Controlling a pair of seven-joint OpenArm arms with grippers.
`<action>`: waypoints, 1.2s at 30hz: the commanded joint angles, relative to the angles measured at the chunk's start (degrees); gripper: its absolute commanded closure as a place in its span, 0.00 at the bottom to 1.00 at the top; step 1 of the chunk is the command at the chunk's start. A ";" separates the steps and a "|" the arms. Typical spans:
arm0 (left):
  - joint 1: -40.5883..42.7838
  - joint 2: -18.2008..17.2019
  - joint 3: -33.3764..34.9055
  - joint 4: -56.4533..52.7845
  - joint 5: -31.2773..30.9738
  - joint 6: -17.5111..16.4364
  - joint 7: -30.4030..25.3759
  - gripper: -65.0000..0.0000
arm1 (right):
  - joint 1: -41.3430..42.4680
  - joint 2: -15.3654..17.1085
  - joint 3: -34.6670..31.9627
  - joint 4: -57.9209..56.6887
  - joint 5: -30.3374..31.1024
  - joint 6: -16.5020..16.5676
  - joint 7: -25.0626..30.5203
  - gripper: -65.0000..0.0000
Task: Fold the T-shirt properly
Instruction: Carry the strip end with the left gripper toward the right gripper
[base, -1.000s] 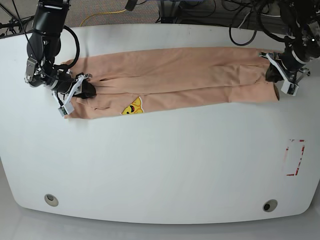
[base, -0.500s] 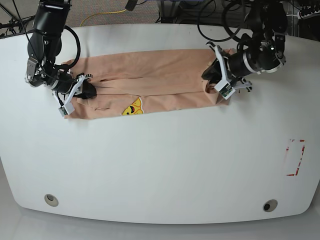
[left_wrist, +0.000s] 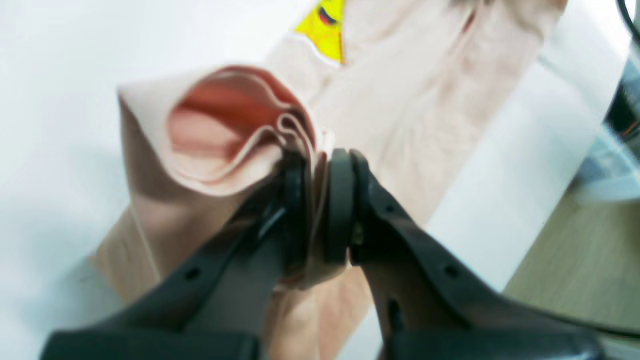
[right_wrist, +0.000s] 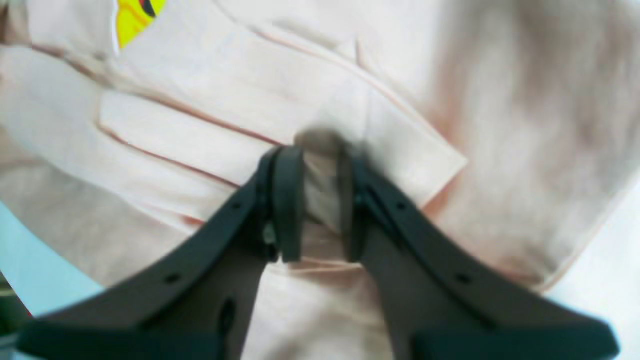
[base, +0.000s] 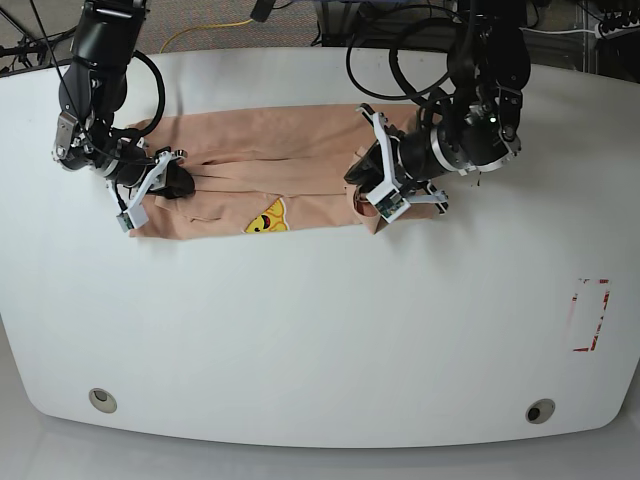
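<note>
T-shirt (base: 270, 175) lies lengthwise on the white table (base: 320, 330). At base-view left, the right gripper (base: 160, 185) pinches the collar end. At right, the left gripper (base: 368, 195) clamps the raised hem; its wrist view shows the bunched layers (left_wrist: 225, 130) best.

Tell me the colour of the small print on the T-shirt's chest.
Yellow; the print on the peach T-shirt shows best in the base view.

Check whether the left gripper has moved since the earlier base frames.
Yes. The left gripper, shut on the peach cotton T-shirt, has travelled from the white table's right edge toward the yellow cartoon print, dragging that end along.
</note>
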 joint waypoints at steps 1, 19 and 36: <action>-0.68 0.29 1.10 0.82 -0.46 -0.01 -1.38 0.98 | -0.39 0.82 0.39 -0.23 -3.93 -1.39 -3.78 0.81; -4.98 4.95 7.34 1.88 -0.90 8.25 0.29 0.39 | -0.39 0.82 0.65 -0.23 -3.93 -1.39 -3.78 0.81; -4.02 -2.08 -8.48 3.20 -0.55 1.49 6.35 0.64 | -0.22 0.82 0.74 -0.32 -3.93 -1.39 -3.69 0.81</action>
